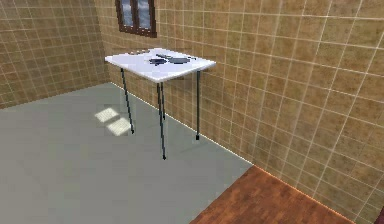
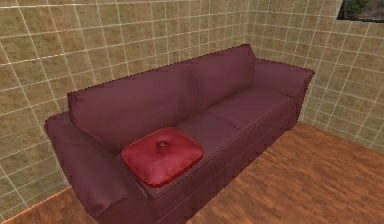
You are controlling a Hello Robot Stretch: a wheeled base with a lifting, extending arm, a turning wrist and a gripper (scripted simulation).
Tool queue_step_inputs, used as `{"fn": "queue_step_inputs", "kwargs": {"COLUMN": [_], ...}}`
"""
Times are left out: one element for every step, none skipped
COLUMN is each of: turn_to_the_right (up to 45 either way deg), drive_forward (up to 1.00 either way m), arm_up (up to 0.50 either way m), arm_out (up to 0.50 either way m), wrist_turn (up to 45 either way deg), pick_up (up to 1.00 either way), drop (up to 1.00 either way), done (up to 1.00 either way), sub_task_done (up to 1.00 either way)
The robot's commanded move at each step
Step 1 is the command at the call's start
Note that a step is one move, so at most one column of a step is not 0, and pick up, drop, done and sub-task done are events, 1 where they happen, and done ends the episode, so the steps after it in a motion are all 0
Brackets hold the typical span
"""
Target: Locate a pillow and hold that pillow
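The pillow is red and square, tufted by one centre button. It lies flat on the sofa, on the seat at the arm side view's left end, reaching to the seat's front edge and near that end's armrest.

I judge it light, soft and plump. It should squash and sag under a grip, its cloth is unlikely to slip, and nothing about it is fragile. The best hold is a corner or the edge seam at the seat's front edge, where the stuffing thins; the middle looks too full to take.

I cannot tell the state of my gripper's fingers.

Across the room, a white table by the tiled wall carries dark flat shapes, perhaps dishes. They are too small to tell any contents.
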Motion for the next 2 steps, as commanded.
{"fn": "queue_step_inputs", "kwargs": {"turn_to_the_right": [0.0,0.0], "drive_forward": [0.0,0.0], "arm_up": [0.0,0.0], "arm_out": [0.5,0.0], "wrist_turn": [0.0,45.0], "pick_up": [0.0,0.0], "drop": [0.0,0.0], "done": [0.0,0.0], "sub_task_done": [0.0,0.0]}}
